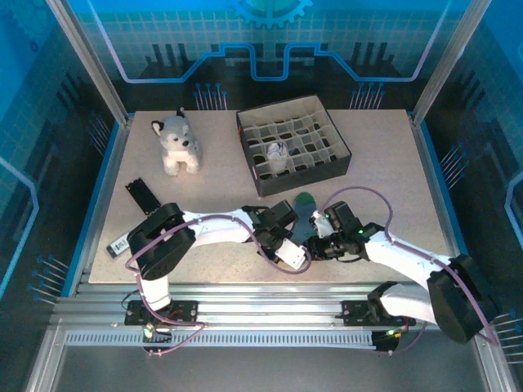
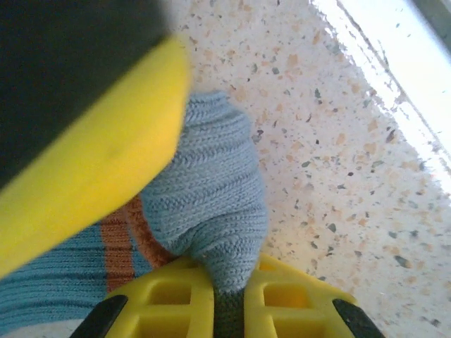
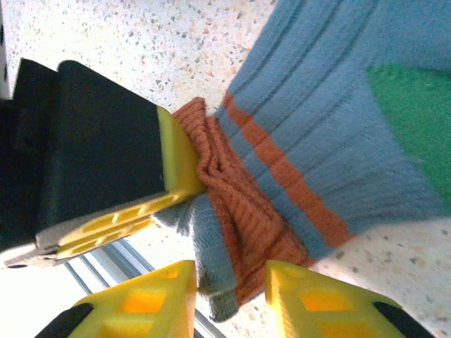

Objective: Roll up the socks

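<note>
Box: a dark-walled box (image 1: 343,155) stands at the back right of the surface (image 1: 384,196), split by pale dividers into a grid of small compartments.
Box contents: one compartment left of the box's middle holds a white bundle of cloth (image 1: 278,151), too small to make out further. The other compartments look dark inside.
Sock: a grey-blue sock (image 3: 317,105) with a green toe and orange-red cuff bands lies on the surface just in front of the box, between the two tools.
Left tool: the left tool (image 2: 227,278) is closed on a fold of the sock's grey-blue knit, which is pinched between its yellow fingers near the cuff.
Right tool: the right tool (image 3: 229,282) has its yellow fingers apart on either side of the bunched orange-red cuff. I cannot tell whether they press it.
Tools together: both meet at the cuff end, very close to each other.
Other things: a plush husky (image 1: 178,143) sits upright at the back left, well apart from the sock. A flat black item (image 1: 143,194) lies near the left edge.
Writing: a small white tag-like piece (image 1: 118,243) lies at the front left. Any print on it is too small to read.
</note>
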Motion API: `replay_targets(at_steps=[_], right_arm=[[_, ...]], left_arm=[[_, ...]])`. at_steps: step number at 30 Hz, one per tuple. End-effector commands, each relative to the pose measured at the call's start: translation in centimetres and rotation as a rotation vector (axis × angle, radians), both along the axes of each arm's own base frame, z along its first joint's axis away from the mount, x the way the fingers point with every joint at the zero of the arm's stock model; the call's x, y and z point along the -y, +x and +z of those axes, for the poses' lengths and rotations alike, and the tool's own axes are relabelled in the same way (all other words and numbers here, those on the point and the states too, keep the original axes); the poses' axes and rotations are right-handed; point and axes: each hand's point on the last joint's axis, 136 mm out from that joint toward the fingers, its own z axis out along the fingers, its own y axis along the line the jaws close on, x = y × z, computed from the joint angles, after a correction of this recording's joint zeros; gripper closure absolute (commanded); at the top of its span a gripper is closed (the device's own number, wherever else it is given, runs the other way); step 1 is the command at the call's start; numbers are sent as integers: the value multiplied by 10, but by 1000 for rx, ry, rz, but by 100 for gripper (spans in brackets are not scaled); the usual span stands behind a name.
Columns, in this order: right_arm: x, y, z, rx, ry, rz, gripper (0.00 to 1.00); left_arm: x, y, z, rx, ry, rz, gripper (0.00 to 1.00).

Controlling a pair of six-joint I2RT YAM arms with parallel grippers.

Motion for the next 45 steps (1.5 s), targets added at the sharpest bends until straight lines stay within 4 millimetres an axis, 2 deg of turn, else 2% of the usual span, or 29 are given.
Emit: replay_targets(at_steps=[1,6,10,16,20,24,29,40,45], right_arm=[[15,-4,0,31,-37,-45,68],[25,4,20,270,-29,-92,69],[19,-2,24,446,-19,-62,73],[-9,-22,41,758,-64,140,67],[-28,-32,42,902,-139,278,62],[-44,-39,35,1000,-231,383,57],[-53,-37,21,1065,-330,433,51],[-60,-28,14,1157,-455,476,49],[-67,-24,21,1215,-491,467,49]], left_arm=[[-38,-44,-12,-319,196,56,100],[-33,-43,3,-457,191,104,100],[-30,-41,9,-562,211,138,100],[-26,-36,10,-656,226,177,100],[-26,-31,9,-692,229,198,100],[-26,-29,9,-714,227,205,100],[-25,-27,12,-750,224,209,100],[-23,-24,17,-800,217,216,100],[-22,-24,20,-811,210,216,100]])
